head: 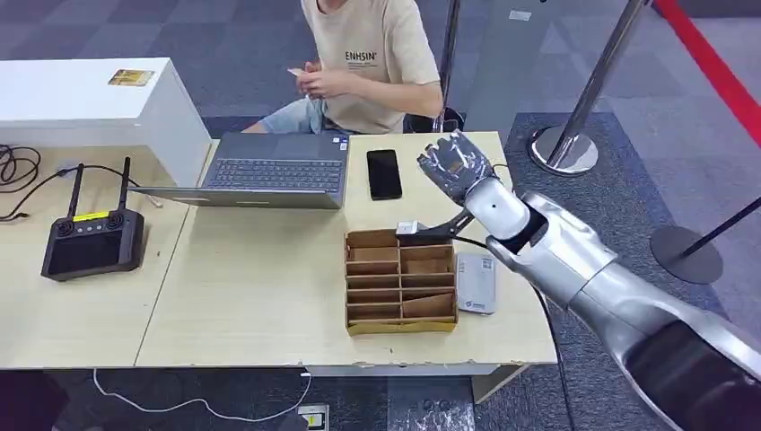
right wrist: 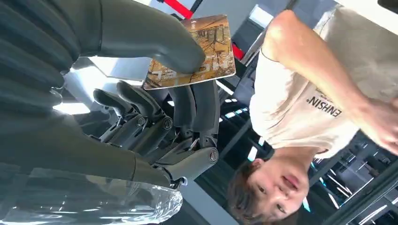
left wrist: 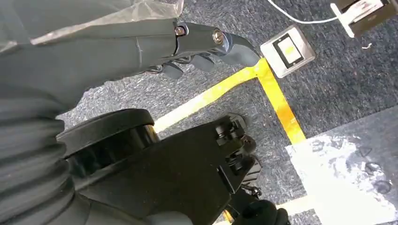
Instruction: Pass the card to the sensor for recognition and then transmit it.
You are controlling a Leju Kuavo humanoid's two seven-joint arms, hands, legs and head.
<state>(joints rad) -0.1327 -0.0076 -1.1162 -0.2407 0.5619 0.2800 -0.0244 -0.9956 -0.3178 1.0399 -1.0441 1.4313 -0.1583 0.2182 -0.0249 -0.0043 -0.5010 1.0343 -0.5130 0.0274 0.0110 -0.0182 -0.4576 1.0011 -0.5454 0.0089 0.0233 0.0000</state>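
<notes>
Now we are pinching the card between thumb and fingers of our right hand, raised past the far side of the box toward the person. Our left hand is hanging over the floor, fingers open, holding nothing. We are judging the handover is next: keeping the card level, extending steadily, releasing only once they grip it. The box's compartments look empty; the reader is lying just beside it.

The card, brown and yellow with a printed picture, sits pinched between the right hand's thumb and fingers.
</notes>
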